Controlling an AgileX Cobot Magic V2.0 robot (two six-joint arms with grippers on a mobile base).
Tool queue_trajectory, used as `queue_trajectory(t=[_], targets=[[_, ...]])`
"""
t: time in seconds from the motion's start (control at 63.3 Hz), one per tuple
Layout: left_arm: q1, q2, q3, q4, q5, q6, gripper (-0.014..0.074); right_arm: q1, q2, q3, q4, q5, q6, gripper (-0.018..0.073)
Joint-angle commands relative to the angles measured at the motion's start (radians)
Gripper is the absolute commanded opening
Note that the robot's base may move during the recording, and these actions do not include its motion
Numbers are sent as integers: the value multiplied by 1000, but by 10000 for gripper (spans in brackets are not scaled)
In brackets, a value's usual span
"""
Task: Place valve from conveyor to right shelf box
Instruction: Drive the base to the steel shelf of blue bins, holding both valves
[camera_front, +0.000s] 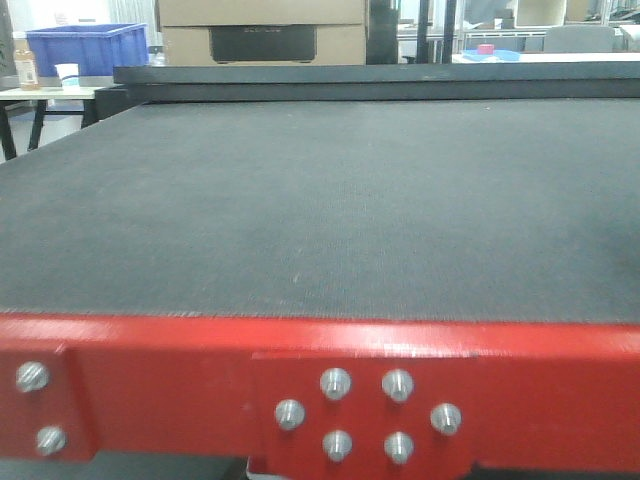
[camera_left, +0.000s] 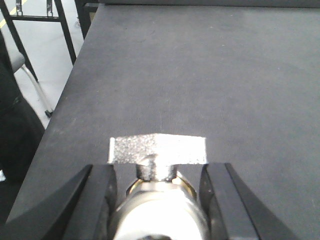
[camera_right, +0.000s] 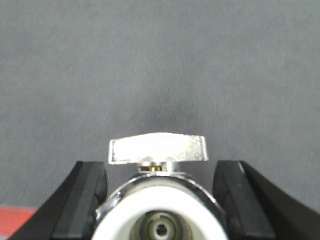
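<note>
The conveyor is a wide dark grey woven belt on a red frame with silver bolts; no valve or gripper shows in the front view. In the left wrist view my left gripper is shut on a silver valve, its flat handle pointing forward, above the belt near its left edge. In the right wrist view my right gripper is shut on a second silver valve with a white open end, over the belt. The shelf box is out of view.
Beyond the belt stand a blue crate on a side table, with a bottle and a cup, and a cardboard box. Black frame legs and floor lie left of the belt. The red frame edge shows under my right gripper.
</note>
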Motion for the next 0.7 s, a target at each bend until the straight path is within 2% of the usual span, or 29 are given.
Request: queue_trajectory(t=[0.0, 0.68], targets=[[-4, -5, -5, -5, -59, -2, -111, -1, -13, -8, -4, -54, -8, -167], [-4, -5, -5, -5, -59, -2, -111, -1, -13, -8, -4, -54, -8, -167]])
